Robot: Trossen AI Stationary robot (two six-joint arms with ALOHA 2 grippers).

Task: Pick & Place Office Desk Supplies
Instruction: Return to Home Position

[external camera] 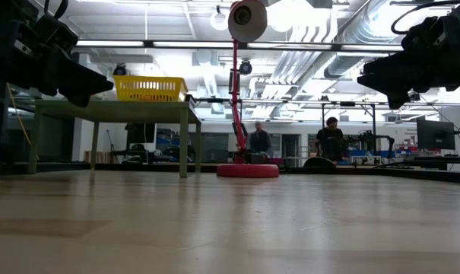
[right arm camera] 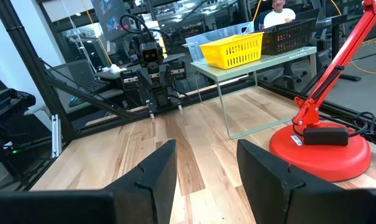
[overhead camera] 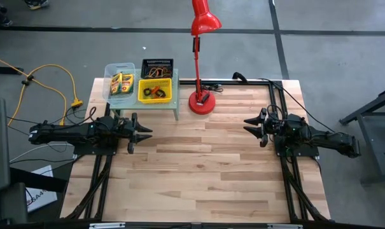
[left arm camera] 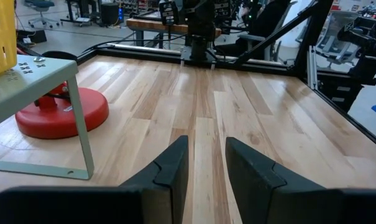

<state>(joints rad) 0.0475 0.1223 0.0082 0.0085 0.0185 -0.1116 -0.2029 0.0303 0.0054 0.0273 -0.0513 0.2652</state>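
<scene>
Hovering above bare table: my left gripper [overhead camera: 143,132], right gripper [overhead camera: 248,126], both empty, jaws apart. Clear bin [overhead camera: 119,81], yellow bin [overhead camera: 155,91], black mesh bin [overhead camera: 157,67] on green rack [overhead camera: 175,97]. I judge them light and thin-walled; pinch rim.

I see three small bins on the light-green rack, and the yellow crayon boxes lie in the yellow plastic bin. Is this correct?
Not quite. The high view shows the yellow crayon boxes in the clear plastic bin; the yellow plastic bin holds small coloured loops. The three bins, with the black mesh bin, do stand on the light-green perforated metal rack.
</scene>
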